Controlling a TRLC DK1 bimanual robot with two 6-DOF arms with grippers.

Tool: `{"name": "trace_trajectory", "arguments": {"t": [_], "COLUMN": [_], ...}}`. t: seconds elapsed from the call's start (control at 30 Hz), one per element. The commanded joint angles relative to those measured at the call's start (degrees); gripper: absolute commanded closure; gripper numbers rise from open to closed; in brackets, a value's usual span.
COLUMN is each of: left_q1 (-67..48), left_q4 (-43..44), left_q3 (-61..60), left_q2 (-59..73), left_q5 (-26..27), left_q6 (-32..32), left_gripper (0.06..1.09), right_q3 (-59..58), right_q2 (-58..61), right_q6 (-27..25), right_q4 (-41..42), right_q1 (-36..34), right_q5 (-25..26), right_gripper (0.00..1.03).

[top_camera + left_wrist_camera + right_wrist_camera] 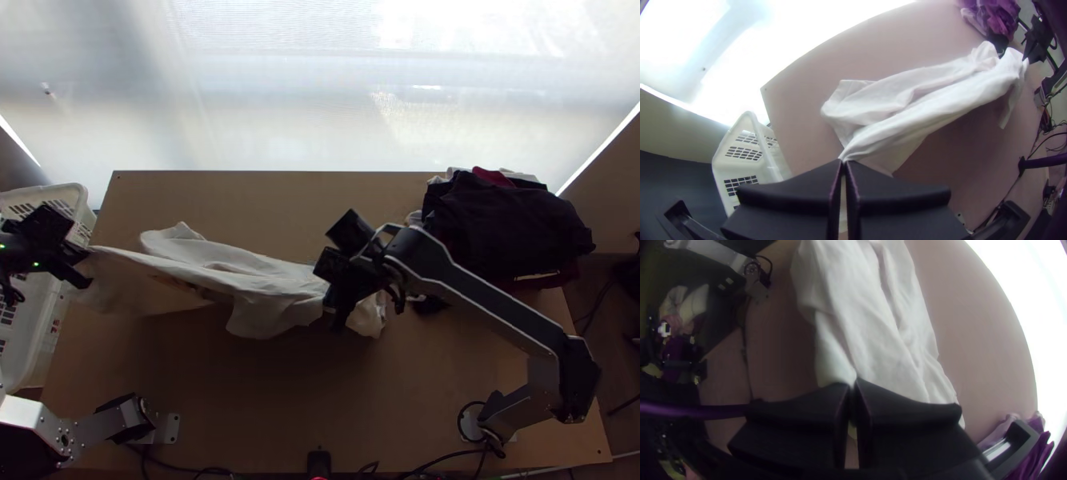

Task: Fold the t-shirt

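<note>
One end of bunched white cloth t-shirt (268, 282) pinched in black flat-fingered left gripper (85, 267); part near other end clamped in matching right gripper (337, 323).

The t-shirt (268, 280) is white, the worktop (200, 384) tan, the laundry basket (74, 197) white with a slotted grid pattern, the clothes pile (504, 220) near-black, dark red and white, the left end effector (83, 266) and right end effector (334, 314) black.

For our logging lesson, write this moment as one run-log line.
left gripper: pinching white shirt; right gripper: pinching shirt; shirt: bunched between them
</note>
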Motion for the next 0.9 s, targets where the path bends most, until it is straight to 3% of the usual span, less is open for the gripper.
{"name": "trace_trajectory", "arguments": {"t": [0.0,0.2,0.3,0.4,0.67,0.87], "left_q1": [1.6,1.5,1.5,2.3,3.8,1.8], "left_q4": [-5.3,-5.2,-5.2,-5.2,-3.9,-4.0], "left_q3": [10.6,9.7,12.7,17.9,26.4,25.9], "left_q2": [0.9,1.1,1.7,3.3,5.6,6.2], "left_q5": [1.6,1.7,1.7,1.7,4.1,4.2], "left_q6": [-2.2,-2.2,-2.2,-2.2,-4.3,-7.1], "left_gripper": [1.05,1.05,1.05,1.05,1.05,1.05], "right_q3": [4.8,-0.5,3.8,10.5,22.1,16.2], "right_q2": [-1.5,-1.4,-1.2,-1.0,-2.6,-2.6], "right_q6": [0.8,1.1,2.8,1.3,-0.4,0.4], "right_q4": [-9.9,-8.8,-8.7,-12.6,-16.8,-16.0], "right_q1": [-7.7,-11.1,-11.7,-12.2,-12.3,-15.0], "right_q5": [-7.7,-9.0,-11.3,-14.8,-14.8,-12.8], "right_gripper": [1.0,1.0,1.0,1.0,1.0,1.0]}}
